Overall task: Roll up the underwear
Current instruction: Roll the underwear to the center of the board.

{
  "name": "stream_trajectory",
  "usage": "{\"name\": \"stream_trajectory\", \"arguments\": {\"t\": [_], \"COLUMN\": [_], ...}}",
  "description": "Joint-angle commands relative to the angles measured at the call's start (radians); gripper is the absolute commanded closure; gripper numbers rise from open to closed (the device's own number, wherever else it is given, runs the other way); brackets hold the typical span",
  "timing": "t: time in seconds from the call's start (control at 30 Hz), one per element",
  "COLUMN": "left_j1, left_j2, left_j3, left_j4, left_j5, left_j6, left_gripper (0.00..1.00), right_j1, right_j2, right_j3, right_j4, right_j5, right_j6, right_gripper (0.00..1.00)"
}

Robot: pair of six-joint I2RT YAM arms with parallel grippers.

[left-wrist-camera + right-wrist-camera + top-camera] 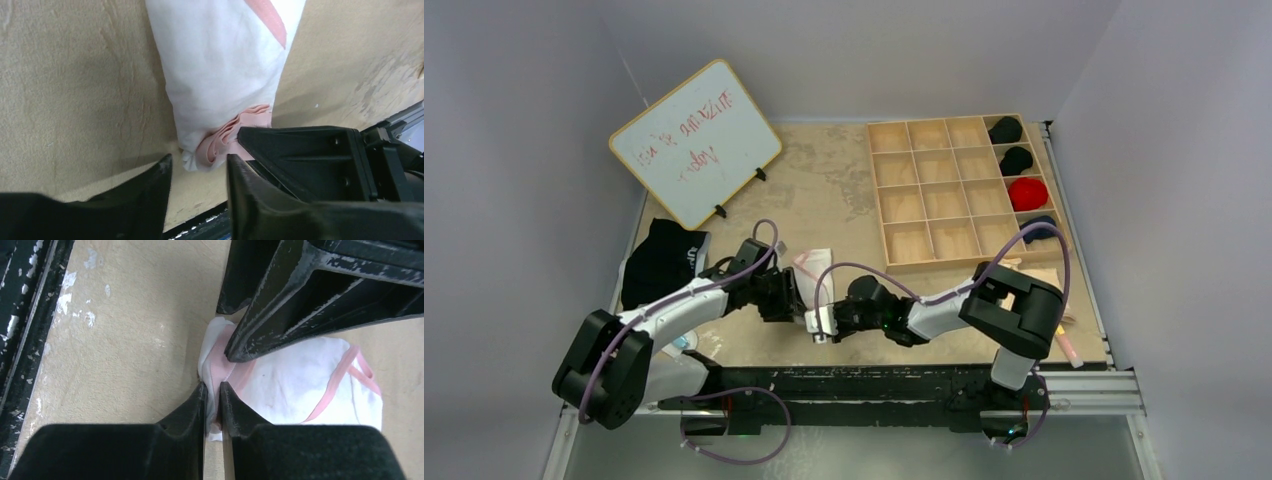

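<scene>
Rail: black rail [874, 382] runs along the near edge of the table [824, 190], with both arm bases on it.
Right gripper [822, 326] [212, 390]: low over the table just past the rail; fingers nearly together, pinching the near end of the underwear.
Left gripper [796, 300] [197, 165]: just beside the right one, facing it; fingers apart, holding nothing, with the cloth's bunched end just beyond their tips.
Underwear [814, 262] [220, 65] [300, 380]: white with pink trim, a narrow bundle lying near the middle of the table's near edge, stretching away from the grippers.
Obstruction: the left gripper's fingers cross the top of the right wrist view, one tip resting on the cloth.
Black garment [659, 262]: crumpled at the left edge, well apart.
Wooden tray [924, 200]: far right; its rightmost column holds three dark rolls and a red roll [1027, 193].
Whiteboard [696, 140]: propped at far left, with red writing.
</scene>
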Motion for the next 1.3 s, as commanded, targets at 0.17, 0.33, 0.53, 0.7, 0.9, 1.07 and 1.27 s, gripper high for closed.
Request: {"name": "stream_trajectory", "arguments": {"t": [0.17, 0.33, 0.53, 0.7, 0.9, 1.07, 1.27], "left_j1": [-0.004, -0.004, -0.004, -0.004, -0.005, -0.004, -0.005], "left_j2": [-0.116, -0.191, -0.224, -0.23, -0.225, -0.249, -0.252], "left_j3": [0.023, -0.046, -0.191, -0.24, -0.248, -0.271, -0.311], "left_j4": [-0.015, 0.027, 0.186, 0.182, 0.112, 0.064, 0.136], "left_j5": [-0.061, -0.081, -0.043, -0.059, -0.125, -0.202, -0.231], "left_j6": [-0.067, -0.166, -0.389, -0.448, -0.467, -0.506, -0.532], "left_gripper": [0.39, 0.35, 0.4, 0.42, 0.44, 0.47, 0.59], "right_j1": [-0.096, -0.133, -0.135, -0.136, -0.141, -0.147, -0.147], "right_j2": [0.027, 0.052, 0.087, 0.109, 0.138, 0.151, 0.152], "right_j3": [0.052, 0.046, 0.03, 0.01, -0.018, -0.034, -0.04], "right_j4": [-0.138, -0.047, 0.042, 0.099, 0.189, 0.245, 0.258], "right_j5": [-0.245, -0.352, -0.331, -0.309, -0.319, -0.315, -0.299], "right_j6": [0.291, 0.43, 0.511, 0.571, 0.636, 0.673, 0.667], "right_gripper": [0.86, 0.86, 0.84, 0.84, 0.84, 0.84, 0.83]}}
